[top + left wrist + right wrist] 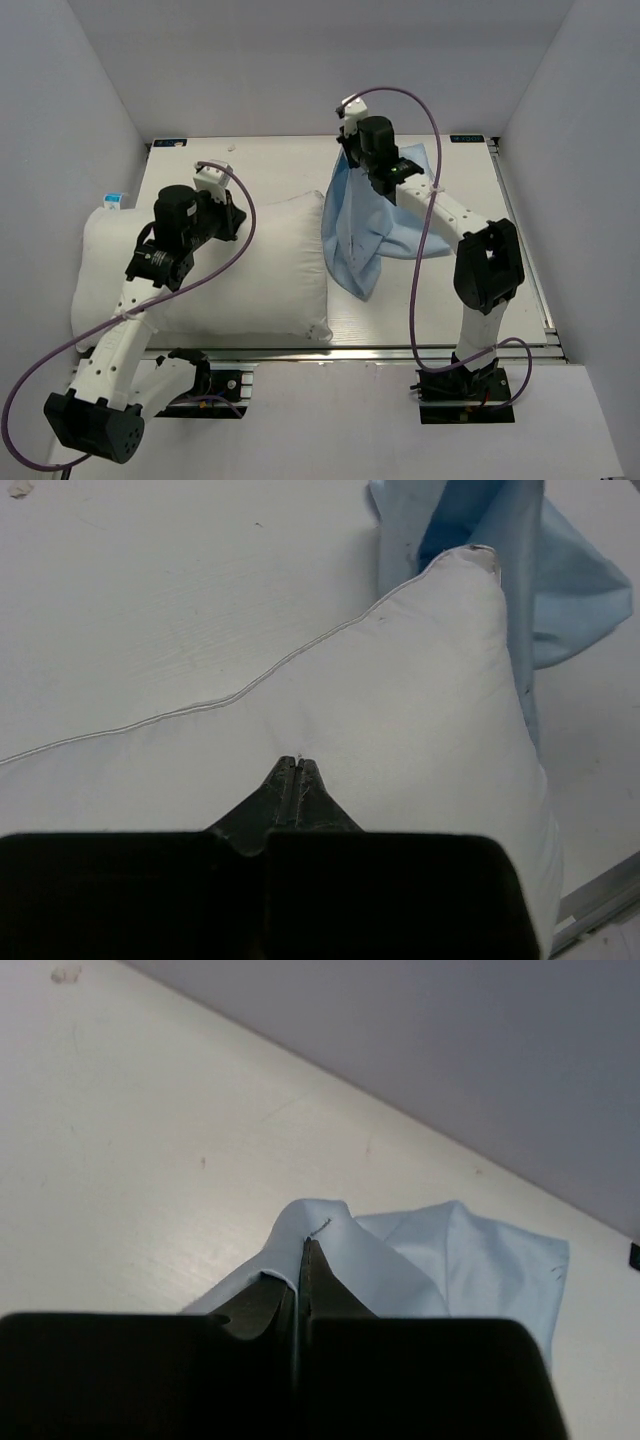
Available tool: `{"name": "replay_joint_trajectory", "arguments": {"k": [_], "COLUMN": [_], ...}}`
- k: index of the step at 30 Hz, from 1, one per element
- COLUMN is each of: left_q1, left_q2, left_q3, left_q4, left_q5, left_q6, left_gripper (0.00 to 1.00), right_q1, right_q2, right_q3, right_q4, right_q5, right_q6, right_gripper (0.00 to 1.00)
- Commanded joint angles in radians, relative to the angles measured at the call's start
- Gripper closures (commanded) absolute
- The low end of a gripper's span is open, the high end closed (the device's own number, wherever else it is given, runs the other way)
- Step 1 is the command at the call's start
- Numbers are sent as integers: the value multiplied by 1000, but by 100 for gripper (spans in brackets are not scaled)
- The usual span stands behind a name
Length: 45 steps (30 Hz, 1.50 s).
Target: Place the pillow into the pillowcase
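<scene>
The pillow (240,275) lies on the worktop (280,160) and is likely light, soft and bulky. The left fingers (283,795) are together, empty, above its cover by the far seam. The pillowcase (352,235), thin and limp, hangs at the pillow's right end, clamped in the right fingers (270,1305). Grip one hem layer to open its mouth.

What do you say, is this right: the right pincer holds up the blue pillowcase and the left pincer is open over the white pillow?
No: the left wrist view shows the left pincer shut over the white pillow, not open. The right pincer does hold up the blue pillowcase.
</scene>
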Motion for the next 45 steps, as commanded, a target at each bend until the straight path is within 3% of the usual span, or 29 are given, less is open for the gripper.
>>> {"name": "replay_joint_trajectory", "arguments": {"k": [1,8,15,24,33,42,45], "left_q1": [2,0,0,-7,-9,-9,-9], "left_q2": [2,53,109,224,352,468,517], "left_q3": [110,108,68,114,145,283,337], "left_q4": [151,137,132,195,203,189,192], "left_q5": [131,197,139,151,22,-150,-159], "left_q6": [-52,-62,-35,-28,-12,11,-5], "left_gripper": [100,100,100,100,100,100,100], "right_q1": [26,29,26,20,20,20,28], "right_q2": [-71,4,-10,-79,-142,-232,-225], "right_q3": [-58,13,47,-43,-86,-157,-128], "right_q4": [77,79,86,71,33,-24,-121], "right_q5": [-11,-9,-46,-244,-367,-525,-599], "right_q6": [14,17,-29,-125,-237,-348,-369], "right_gripper": [100,100,100,100,100,93,89]}}
